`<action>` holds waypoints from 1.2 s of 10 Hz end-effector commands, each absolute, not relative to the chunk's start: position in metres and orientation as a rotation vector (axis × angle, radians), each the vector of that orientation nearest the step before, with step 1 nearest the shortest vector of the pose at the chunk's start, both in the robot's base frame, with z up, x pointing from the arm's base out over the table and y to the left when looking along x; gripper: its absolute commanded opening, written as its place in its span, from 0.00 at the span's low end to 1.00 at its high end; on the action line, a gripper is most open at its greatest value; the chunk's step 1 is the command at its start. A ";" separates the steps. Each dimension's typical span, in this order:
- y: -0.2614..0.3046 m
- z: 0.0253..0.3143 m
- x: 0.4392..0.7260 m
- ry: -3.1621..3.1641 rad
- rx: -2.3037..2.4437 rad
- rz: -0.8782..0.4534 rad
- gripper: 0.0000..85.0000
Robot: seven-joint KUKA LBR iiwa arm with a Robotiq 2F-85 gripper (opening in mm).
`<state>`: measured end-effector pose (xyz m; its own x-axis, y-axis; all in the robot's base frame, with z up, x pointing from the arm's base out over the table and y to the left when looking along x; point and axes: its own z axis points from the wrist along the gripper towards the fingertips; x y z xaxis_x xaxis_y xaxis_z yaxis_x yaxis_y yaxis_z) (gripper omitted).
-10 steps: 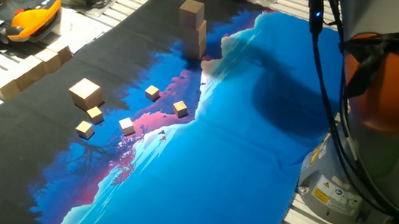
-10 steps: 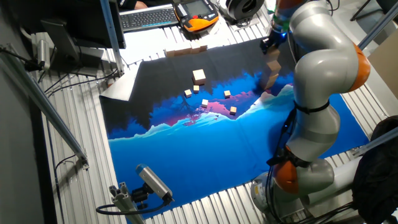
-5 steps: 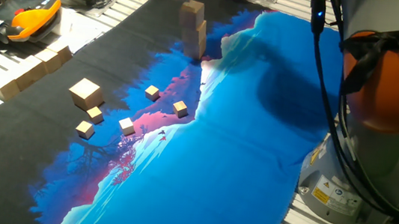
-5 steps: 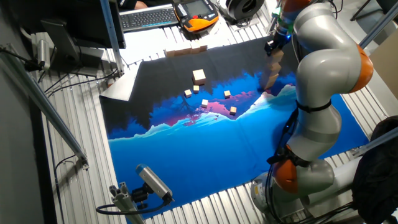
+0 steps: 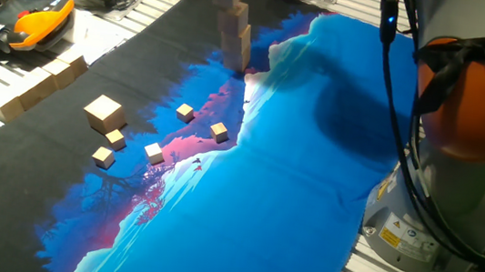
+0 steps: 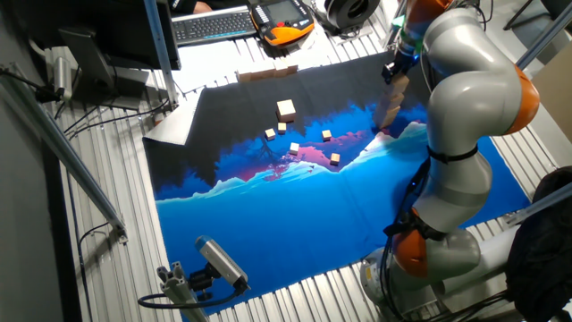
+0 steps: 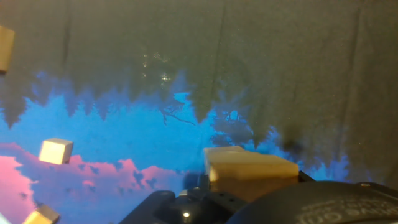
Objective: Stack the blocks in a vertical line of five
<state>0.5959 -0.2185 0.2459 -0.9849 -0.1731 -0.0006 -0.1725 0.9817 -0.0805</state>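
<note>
Broadly, a blue, pink and black printed cloth (image 5: 291, 187) covers most of the slatted metal table (image 6: 107, 259), and the grey and orange robot arm (image 6: 465, 98) bends over its far edge. On the blue part of the cloth, close to where the pink print begins, stands a column of plain light-tan wooden cubes (image 5: 236, 30); three are clearly visible in one fixed view, one upon the other, slightly twisted against each other, and the top of the column runs out of the picture. The two-finger gripper (image 6: 394, 67) sits at the top of that column in the other fixed view, and the hand view shows a light-tan cube (image 7: 249, 167) right below the hand's dark body. The fingers are clamping it.

Well apart from the column, a single light-tan wooden cube (image 5: 103, 113) of the same size lies alone on the black cloth. Beside it along the cloth's edge lies a row of light-tan wooden cubes (image 5: 37, 87). Five tiny tan wooden cubes (image 5: 154, 152) are scattered between the single cube and the column, on the black and pink print. An orange and black handheld pendant (image 5: 36, 23) rests off the cloth.
</note>
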 end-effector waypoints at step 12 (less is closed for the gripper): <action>-0.220 0.243 0.596 3.191 -0.190 -0.056 0.00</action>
<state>0.5964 -0.2195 0.2428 -0.9917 -0.1155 0.0557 -0.1175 0.9925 -0.0335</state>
